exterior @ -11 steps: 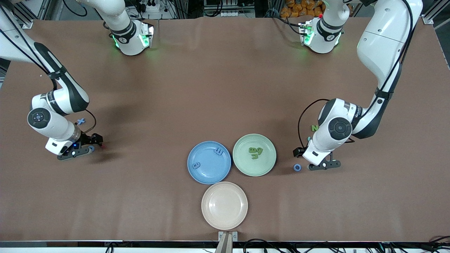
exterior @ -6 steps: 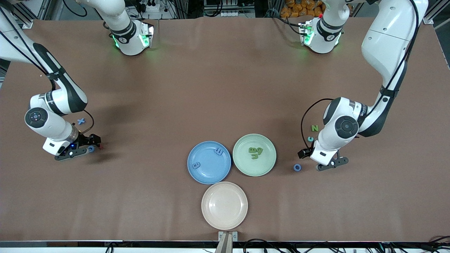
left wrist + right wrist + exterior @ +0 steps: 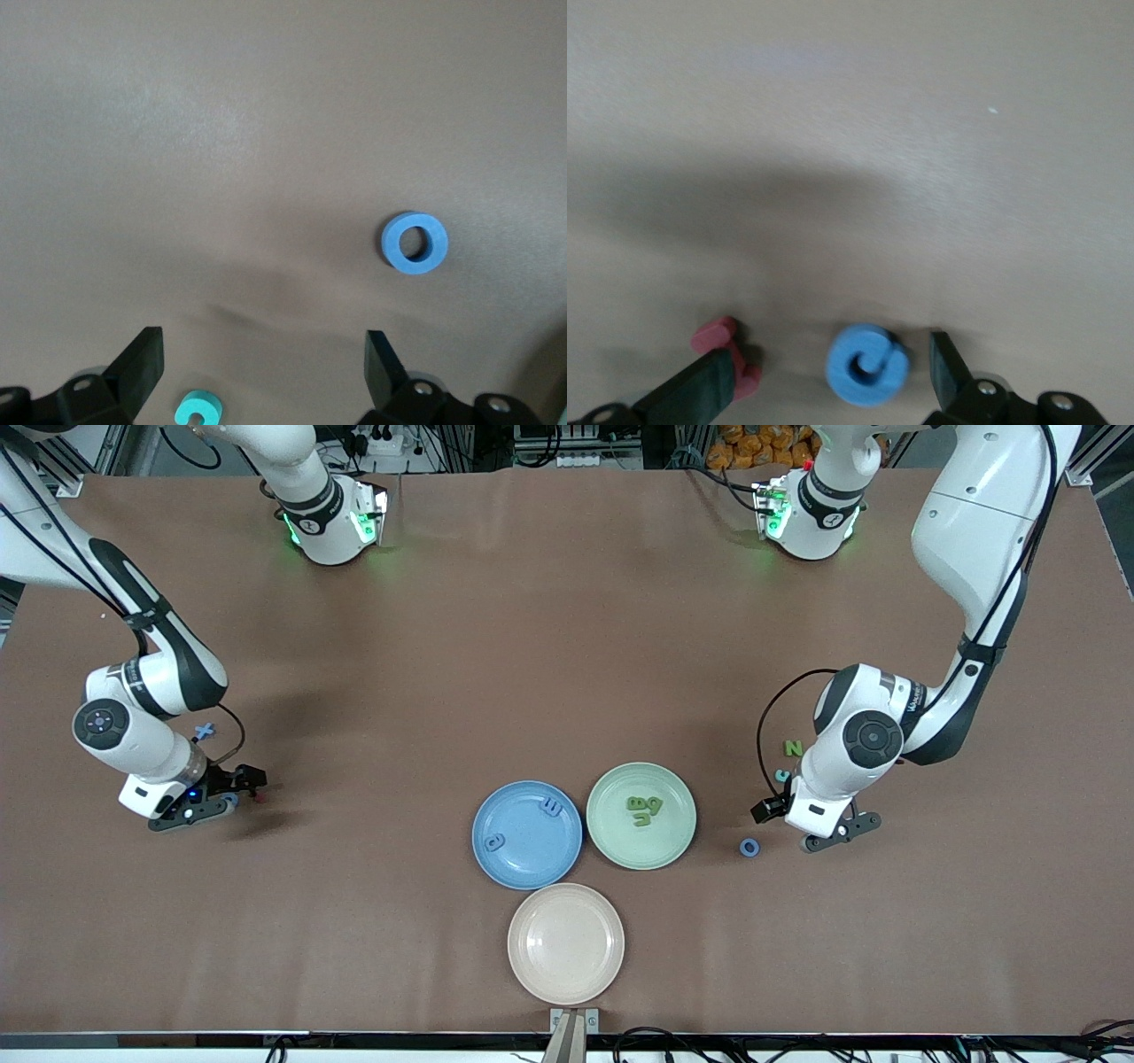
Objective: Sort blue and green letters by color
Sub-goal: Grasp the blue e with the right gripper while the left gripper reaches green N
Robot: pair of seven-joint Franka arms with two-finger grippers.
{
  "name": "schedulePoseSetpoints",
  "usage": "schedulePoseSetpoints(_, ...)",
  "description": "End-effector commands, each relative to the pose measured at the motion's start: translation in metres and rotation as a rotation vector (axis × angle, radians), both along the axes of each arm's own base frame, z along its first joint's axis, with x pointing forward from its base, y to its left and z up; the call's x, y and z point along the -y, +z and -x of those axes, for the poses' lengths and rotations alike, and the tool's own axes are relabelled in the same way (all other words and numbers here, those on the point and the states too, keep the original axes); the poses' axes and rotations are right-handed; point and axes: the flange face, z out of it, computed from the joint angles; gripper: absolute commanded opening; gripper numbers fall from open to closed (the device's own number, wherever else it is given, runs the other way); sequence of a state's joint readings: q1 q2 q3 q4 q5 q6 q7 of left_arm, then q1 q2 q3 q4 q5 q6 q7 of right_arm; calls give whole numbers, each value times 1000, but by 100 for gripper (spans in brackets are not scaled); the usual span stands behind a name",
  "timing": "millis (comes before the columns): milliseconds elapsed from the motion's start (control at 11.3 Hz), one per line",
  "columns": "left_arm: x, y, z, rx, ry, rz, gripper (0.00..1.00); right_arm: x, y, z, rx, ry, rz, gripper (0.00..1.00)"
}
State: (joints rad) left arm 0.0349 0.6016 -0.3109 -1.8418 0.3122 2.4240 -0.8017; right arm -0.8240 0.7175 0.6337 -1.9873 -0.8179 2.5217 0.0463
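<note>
My right gripper (image 3: 205,808) hangs low over the table (image 3: 532,646) at the right arm's end, fingers spread wide with nothing clamped; a blue curled letter (image 3: 866,364) lies on the cloth between my fingertips, closer to one finger than the other, and a small red letter (image 3: 726,350) sits against the outer finger (image 3: 700,390); a blue X (image 3: 205,732) lies farther from the front camera, just beside my wrist. My left gripper (image 3: 833,833) hovers low at the left arm's end, likewise wide open and empty; the blue ring letter (image 3: 415,243) lies on the table outside my fingers, toward the plates, not touching them; a teal letter (image 3: 198,410) lies close under my palm, and a green N (image 3: 793,748) lies farther from the camera. The blue plate (image 3: 496,868) holds two blue letters (image 3: 551,808); the green plate (image 3: 620,850) beside it holds green letters (image 3: 643,809) clustered together; a beige plate (image 3: 565,943) sits nearest the camera.
</note>
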Motion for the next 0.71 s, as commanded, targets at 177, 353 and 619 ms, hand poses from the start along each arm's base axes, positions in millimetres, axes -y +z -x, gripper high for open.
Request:
schedulePoseSetpoints(177, 0, 6, 16, -5, 78, -18, 100, -22, 6, -10, 20, -40, -12, 100)
schedulePoseSetpoints(353, 0, 2, 28, -24, 55, -31, 100, -10, 19, -11, 43, -56, -32, 100)
schedulePoseSetpoints(619, 18, 13, 47, -71, 16, -54, 100, -4, 27, -9, 19, -63, -32, 100)
